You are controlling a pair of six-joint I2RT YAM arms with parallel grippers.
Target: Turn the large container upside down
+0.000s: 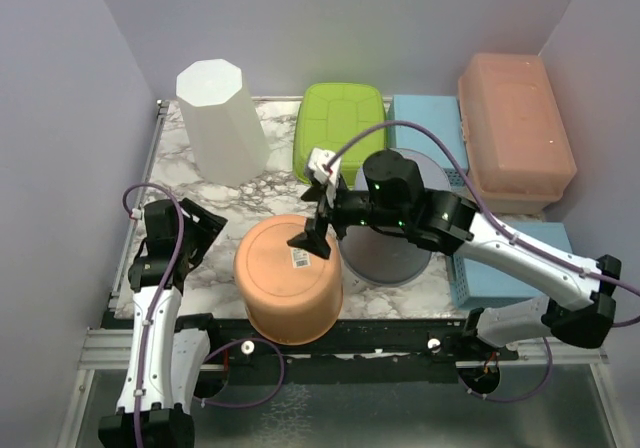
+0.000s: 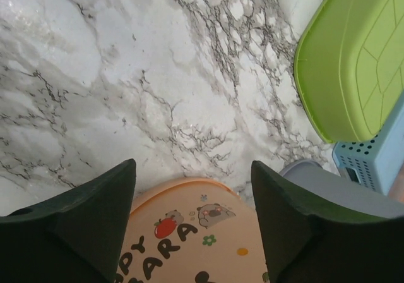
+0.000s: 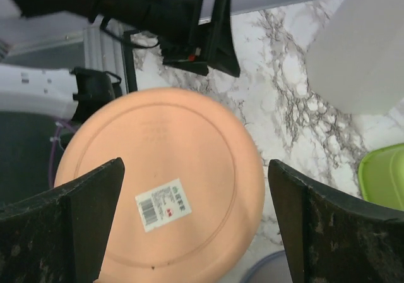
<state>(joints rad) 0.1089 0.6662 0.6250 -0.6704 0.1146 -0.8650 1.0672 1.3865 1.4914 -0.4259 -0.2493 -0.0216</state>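
The large container [image 1: 288, 283] is an orange round tub standing upside down near the table's front edge, its flat base with a barcode label [image 3: 163, 205] facing up. Its printed side wall [image 2: 189, 239] fills the bottom of the left wrist view. My left gripper [image 1: 203, 230] is just to its left, open, with the wall between and below the fingers and apart from them [image 2: 192, 164]. My right gripper [image 1: 312, 236] hovers over the base, open wide and holding nothing [image 3: 196, 164].
A white octagonal bin [image 1: 222, 118] stands at the back left. A green tub [image 1: 340, 128], blue perforated baskets [image 1: 430, 128] and a salmon lidded box [image 1: 515, 133] line the back right. A grey round container [image 1: 390, 258] sits right of the orange tub.
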